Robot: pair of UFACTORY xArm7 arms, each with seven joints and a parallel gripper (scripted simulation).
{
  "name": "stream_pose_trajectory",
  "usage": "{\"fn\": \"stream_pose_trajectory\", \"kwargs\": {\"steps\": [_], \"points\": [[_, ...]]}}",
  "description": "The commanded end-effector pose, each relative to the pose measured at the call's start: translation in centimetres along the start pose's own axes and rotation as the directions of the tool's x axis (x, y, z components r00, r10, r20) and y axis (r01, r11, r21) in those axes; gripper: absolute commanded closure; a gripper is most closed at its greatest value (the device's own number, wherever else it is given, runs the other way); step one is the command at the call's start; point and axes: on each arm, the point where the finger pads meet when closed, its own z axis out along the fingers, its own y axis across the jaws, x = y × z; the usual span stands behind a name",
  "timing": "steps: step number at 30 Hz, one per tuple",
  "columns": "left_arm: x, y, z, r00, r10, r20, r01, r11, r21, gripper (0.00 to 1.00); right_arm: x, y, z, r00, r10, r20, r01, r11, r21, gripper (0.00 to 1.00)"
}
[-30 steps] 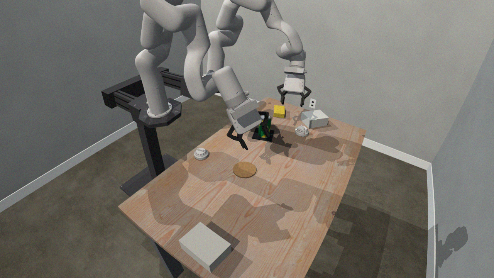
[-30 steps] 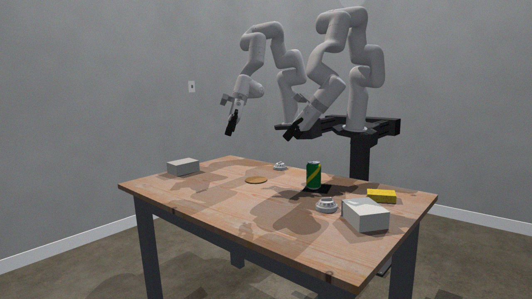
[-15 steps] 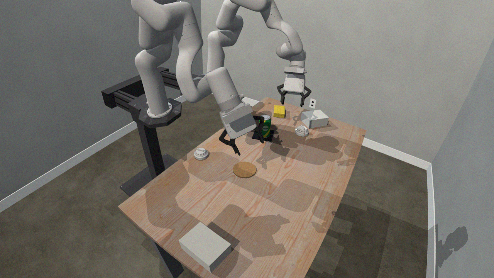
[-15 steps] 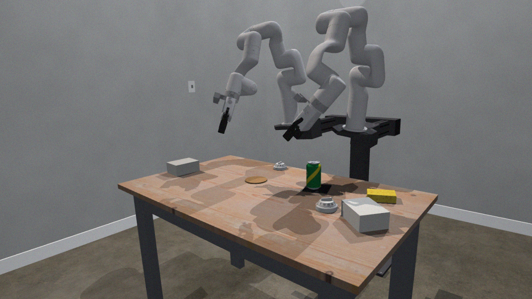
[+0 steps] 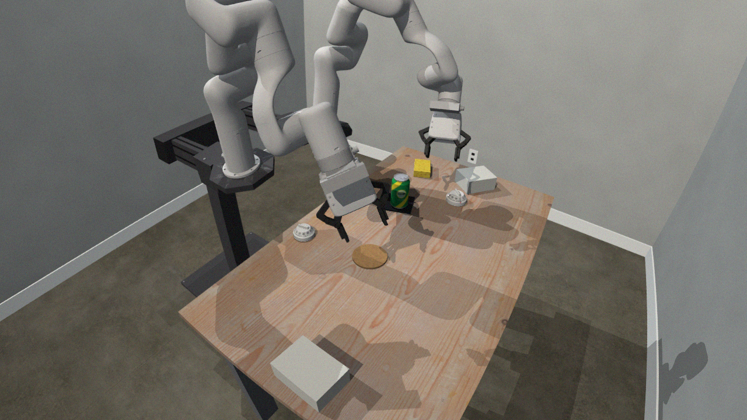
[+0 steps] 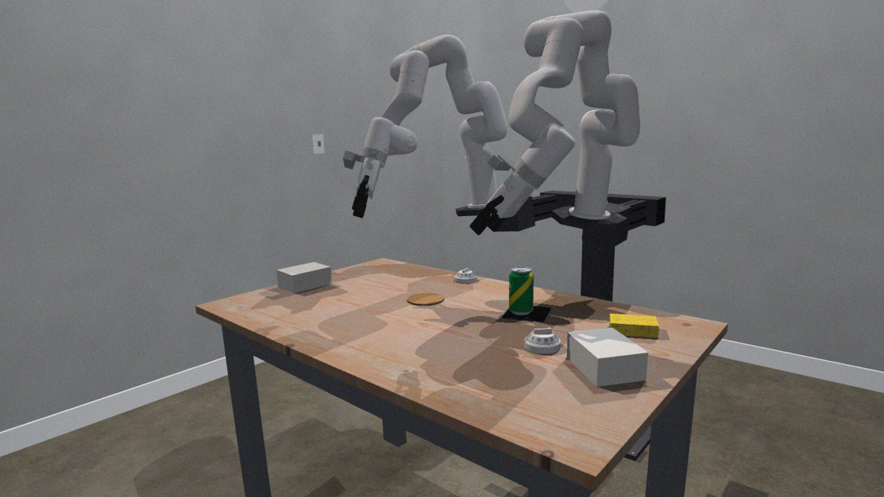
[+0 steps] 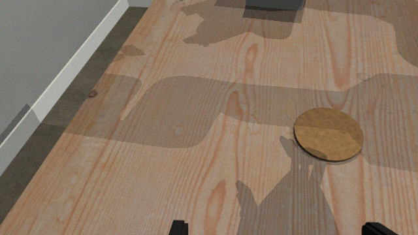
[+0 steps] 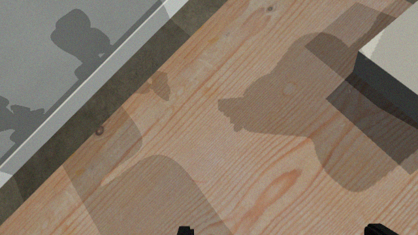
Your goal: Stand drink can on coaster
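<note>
Round cork coaster: the cork coaster (image 5: 369,256) (image 6: 425,299) (image 7: 328,134) lies flat on the table (image 5: 397,308) (image 6: 371,333) (image 7: 157,183) (image 8: 209,143), and the can is off it.
Drink can: the green and yellow can (image 5: 400,192) (image 6: 521,291) stands up straight on a thin black square (image 5: 411,205) (image 6: 541,313), a bit away from the cork coaster. Nobody can tell what is in it.
Pale boxes: one box (image 5: 310,371) (image 6: 304,277) (image 7: 274,4) (image 8: 396,62) is well away from the cork coaster, on the side away from the can. The other box (image 5: 476,179) (image 6: 608,358) is well away past the can. What is in them does not show.
Right gripper: the right gripper (image 5: 366,231) (image 6: 358,212) (image 8: 281,229) is up high, on the first box's side of the cork coaster, with its fingers tipped down. Its jaws are wide open and hold nothing.
Left gripper: the left gripper (image 5: 442,157) (image 6: 477,230) (image 7: 277,226) is up high too, on the can's side of the cork coaster. It leans, with fingers pointing down at a slant. Its jaws are wide open and hold nothing.
</note>
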Motion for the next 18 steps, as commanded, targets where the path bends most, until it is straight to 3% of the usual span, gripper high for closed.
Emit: {"fn": "stream_pose_trajectory", "kwargs": {"steps": [1,15,18], "points": [[0.1,-0.1,-0.1,1.000,0.002,-0.001,-0.002,1.000,0.003,0.00,1.5,1.3,-0.6,1.000,0.019,0.005,-0.019,1.000,-0.005,0.00],[0.1,-0.1,-0.1,1.000,0.002,-0.001,-0.002,1.000,0.003,0.00,4.2,4.8,-1.8,0.998,0.064,0.010,-0.064,0.997,-0.039,0.00],[-3.3,5.9,1.5,0.968,0.014,0.252,0.018,0.993,-0.121,0.00,4.7,5.6,-2.1,0.997,0.074,0.011,-0.073,0.996,-0.046,0.00]]}}
